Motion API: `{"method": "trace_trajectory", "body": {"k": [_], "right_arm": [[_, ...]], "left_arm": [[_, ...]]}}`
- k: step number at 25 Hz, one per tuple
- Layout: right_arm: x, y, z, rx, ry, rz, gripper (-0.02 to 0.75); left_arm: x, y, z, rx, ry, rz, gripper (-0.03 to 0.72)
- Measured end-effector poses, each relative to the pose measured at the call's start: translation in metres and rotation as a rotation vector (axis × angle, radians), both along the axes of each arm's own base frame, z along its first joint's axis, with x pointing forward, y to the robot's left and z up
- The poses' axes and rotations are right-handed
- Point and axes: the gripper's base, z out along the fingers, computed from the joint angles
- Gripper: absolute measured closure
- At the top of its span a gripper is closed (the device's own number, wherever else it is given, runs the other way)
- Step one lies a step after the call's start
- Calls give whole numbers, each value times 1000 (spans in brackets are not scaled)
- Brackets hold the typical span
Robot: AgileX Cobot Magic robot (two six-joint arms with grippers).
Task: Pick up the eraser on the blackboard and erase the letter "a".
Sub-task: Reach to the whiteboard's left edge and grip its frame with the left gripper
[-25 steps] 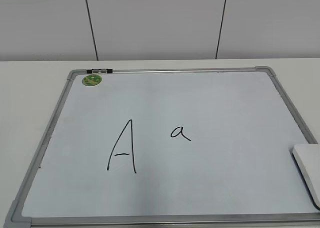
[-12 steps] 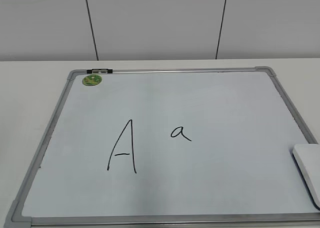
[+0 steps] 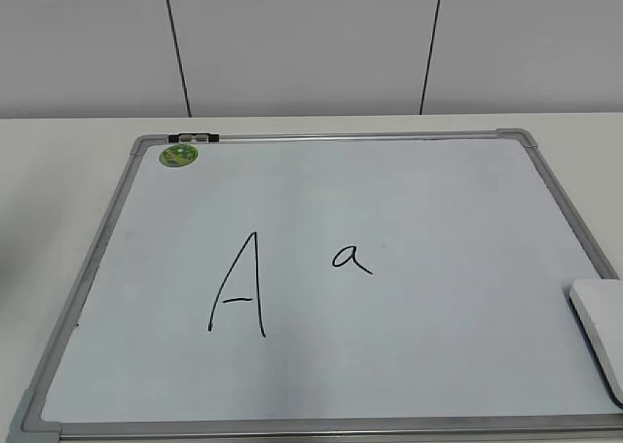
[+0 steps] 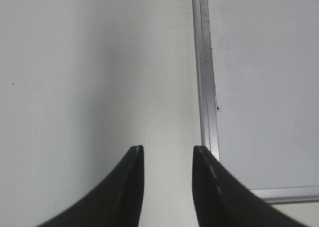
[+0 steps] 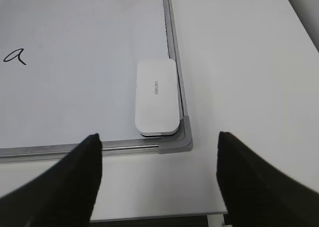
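The blackboard (image 3: 428,209) is a white board with a grey frame, lying flat on the table. The small letter "a" (image 3: 351,258) sits near its middle, right of a tall capital "A" (image 3: 238,285). The white eraser (image 3: 599,328) lies in the board's near right corner; it also shows in the right wrist view (image 5: 156,96), with the "a" (image 5: 15,56) at far left. My right gripper (image 5: 158,143) is open wide and empty, short of the eraser, above the table's front edge. My left gripper (image 4: 168,148) is open and empty over bare table beside the board's frame (image 4: 208,112).
A round green sticker (image 3: 179,155) and a small black clip (image 3: 193,137) sit at the board's far left corner. A grey panelled wall (image 3: 311,44) stands behind the table. The table's front edge (image 5: 159,218) shows below the right gripper.
None in the exterior view; neither gripper shows there.
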Motion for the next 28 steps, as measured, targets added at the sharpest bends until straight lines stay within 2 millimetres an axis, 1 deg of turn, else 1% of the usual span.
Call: {"method": "trace_trajectory", "body": {"k": [3, 5, 6, 9, 12, 16, 19, 24, 28], "right_arm": [[0, 0, 0, 0, 0, 0, 204], [0, 0, 0, 0, 0, 0, 204], [0, 0, 0, 0, 0, 0, 204], [0, 0, 0, 0, 0, 0, 204], [0, 0, 0, 0, 0, 0, 204], [0, 0, 0, 0, 0, 0, 204], [0, 0, 0, 0, 0, 0, 204], [0, 0, 0, 0, 0, 0, 204], [0, 0, 0, 0, 0, 0, 204]], "left_arm": [[36, -6, -7, -36, 60, 8, 445], [58, -8, -16, -45, 99, 11, 445], [67, -9, -18, -49, 106, 13, 445], [90, -13, -34, -72, 161, 21, 445], [105, -17, -52, -107, 223, 36, 445], [128, -20, -69, -123, 262, 44, 445], [147, -24, -75, -124, 279, 39, 445], [175, -41, -79, -94, 269, -14, 445], [184, -46, -86, -77, 280, -31, 445]]}}
